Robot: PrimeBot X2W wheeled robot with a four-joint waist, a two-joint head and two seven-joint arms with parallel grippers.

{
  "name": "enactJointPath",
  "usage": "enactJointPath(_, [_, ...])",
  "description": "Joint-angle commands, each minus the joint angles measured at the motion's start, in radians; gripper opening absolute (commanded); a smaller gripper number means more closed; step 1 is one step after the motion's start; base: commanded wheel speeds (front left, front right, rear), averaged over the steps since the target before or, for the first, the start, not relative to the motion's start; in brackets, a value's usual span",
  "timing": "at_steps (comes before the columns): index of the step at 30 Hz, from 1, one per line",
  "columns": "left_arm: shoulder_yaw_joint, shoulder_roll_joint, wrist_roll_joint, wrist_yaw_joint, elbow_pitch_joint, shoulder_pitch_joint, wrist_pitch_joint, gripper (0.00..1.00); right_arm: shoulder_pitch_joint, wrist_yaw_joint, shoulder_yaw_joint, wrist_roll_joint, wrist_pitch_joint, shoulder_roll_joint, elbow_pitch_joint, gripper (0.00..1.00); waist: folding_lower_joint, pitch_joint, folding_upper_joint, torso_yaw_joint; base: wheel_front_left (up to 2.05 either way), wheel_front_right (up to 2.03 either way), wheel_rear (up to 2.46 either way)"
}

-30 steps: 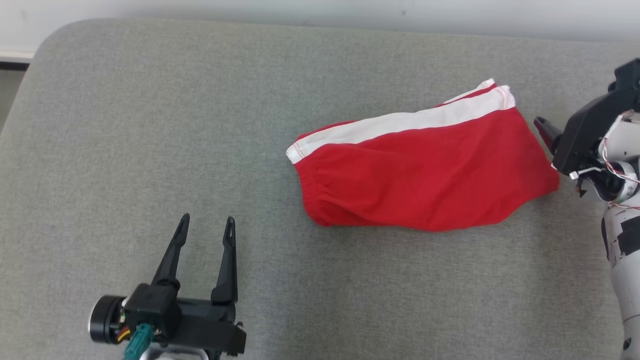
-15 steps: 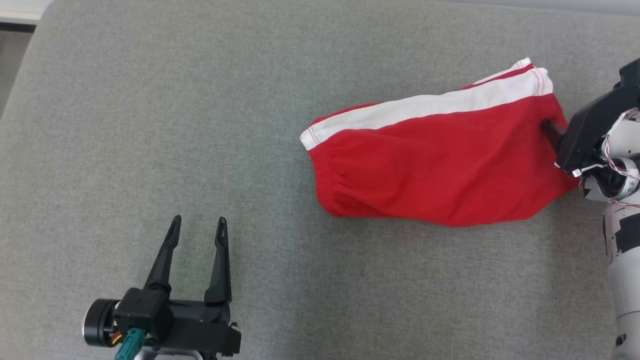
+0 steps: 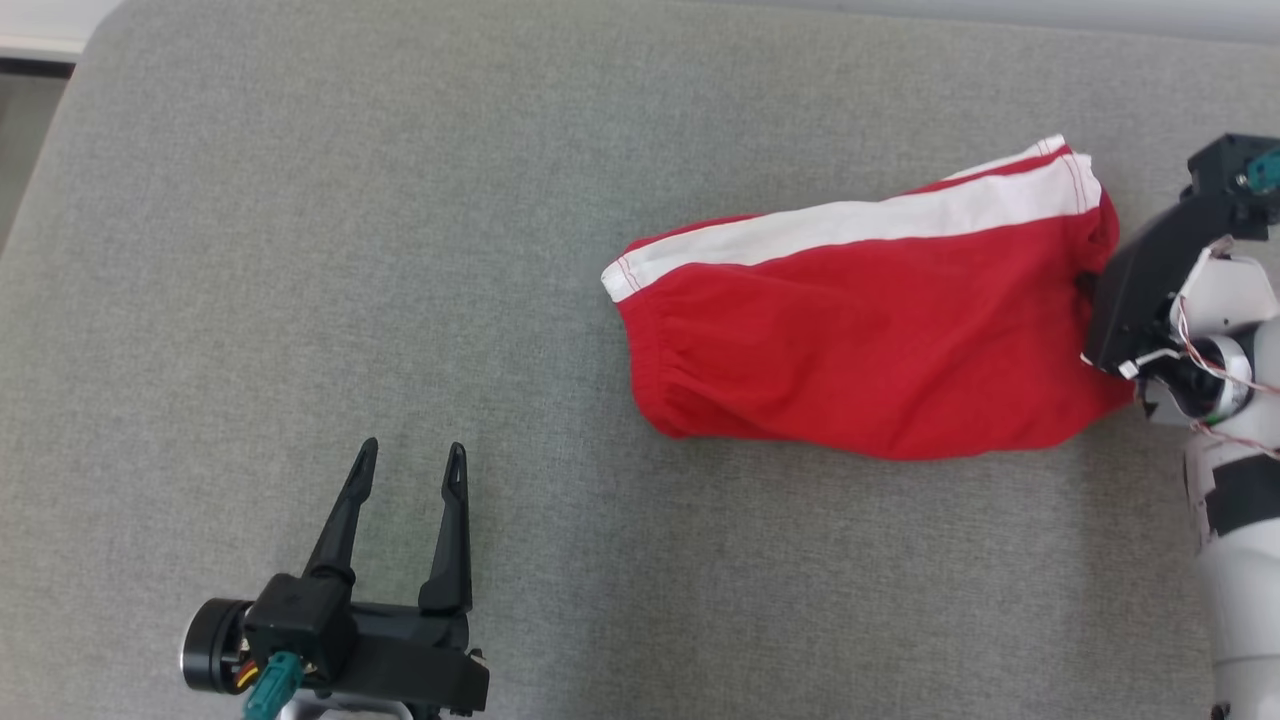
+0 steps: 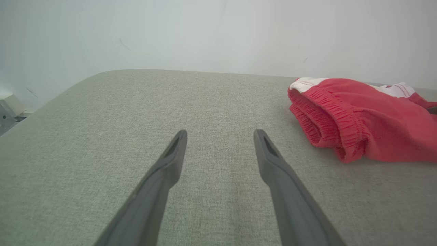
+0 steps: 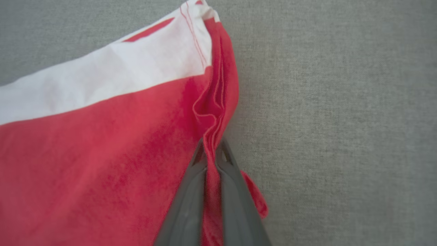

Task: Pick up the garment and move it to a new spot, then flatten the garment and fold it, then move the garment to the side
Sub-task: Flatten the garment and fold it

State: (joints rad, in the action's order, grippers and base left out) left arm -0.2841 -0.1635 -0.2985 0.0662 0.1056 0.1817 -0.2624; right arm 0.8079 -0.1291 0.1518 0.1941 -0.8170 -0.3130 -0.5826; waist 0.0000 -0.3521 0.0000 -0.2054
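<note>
The garment (image 3: 860, 340) is a pair of red shorts with a white side stripe, lying folded on the grey cushion. Its elastic waistband (image 4: 327, 119) faces my left gripper. My right gripper (image 5: 211, 148) is shut on the garment's right hem edge, red cloth bunched between its fingers; in the head view its fingertips are hidden behind the cloth and its black housing (image 3: 1140, 290). My left gripper (image 3: 410, 462) stands open over bare cushion at the lower left, well apart from the garment (image 4: 368, 123).
The grey fabric cushion (image 3: 300, 250) spans the head view, with its rounded back-left corner (image 3: 90, 40) near a pale wall. My right arm's white forearm (image 3: 1235, 540) stands at the right edge. Bare cushion lies left of and in front of the garment.
My right gripper reached the garment's right hem and shut on it, bunching that edge. The head camera shifted slightly. My left gripper holds its open pose.
</note>
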Motion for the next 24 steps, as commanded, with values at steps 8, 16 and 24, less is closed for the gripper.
enactJointPath(8, [0.016, 0.012, 0.02, -0.022, 0.027, -0.023, -0.003, 1.0, -0.15, -0.002, 0.036, 0.018, -0.029, -0.032, 0.196, 0.0, 0.0, 0.059, 0.0, 0.041, 0.0, 0.0, 0.0])
enactJointPath(16, [0.023, 0.014, 0.027, -0.03, 0.038, -0.036, -0.003, 1.0, -0.263, -0.002, 0.135, -0.048, -0.014, -0.049, 0.397, 0.0, 0.0, 0.101, 0.0, 0.079, 0.0, 0.0, 0.0])
enactJointPath(24, [0.02, 0.022, 0.027, -0.038, 0.056, -0.041, -0.003, 1.0, -0.269, -0.002, 0.092, -0.067, 0.001, -0.022, 0.484, 0.0, 0.0, 0.142, 0.0, 0.085, 0.0, 0.0, 0.0])
